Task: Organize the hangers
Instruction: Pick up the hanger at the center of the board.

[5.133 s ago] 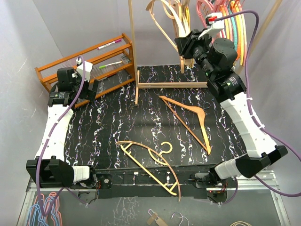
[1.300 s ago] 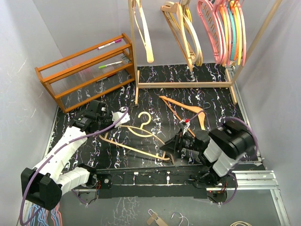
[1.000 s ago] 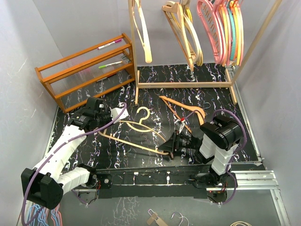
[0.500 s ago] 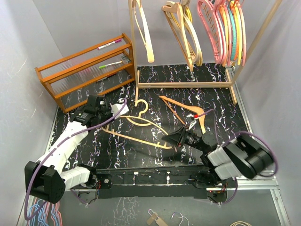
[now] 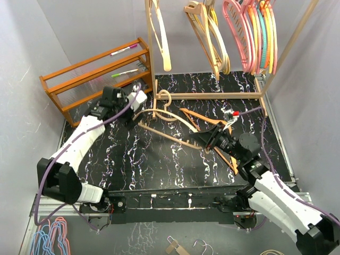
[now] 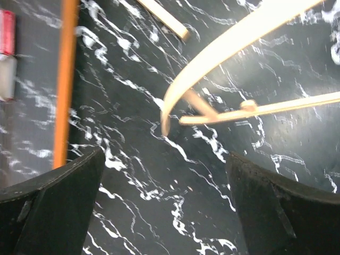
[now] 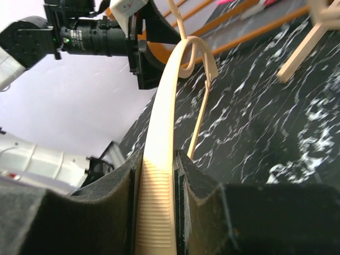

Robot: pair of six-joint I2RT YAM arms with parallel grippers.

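Tan hanger (image 7: 159, 133) clamped in right claw (image 5: 202, 142); left claw (image 6: 164, 167) spread apart near its end.

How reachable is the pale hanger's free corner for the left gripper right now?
Probably yes: the left gripper is open and faces that corner of the hanger, with nothing between them. The right gripper clamps the other end, which should steady it.
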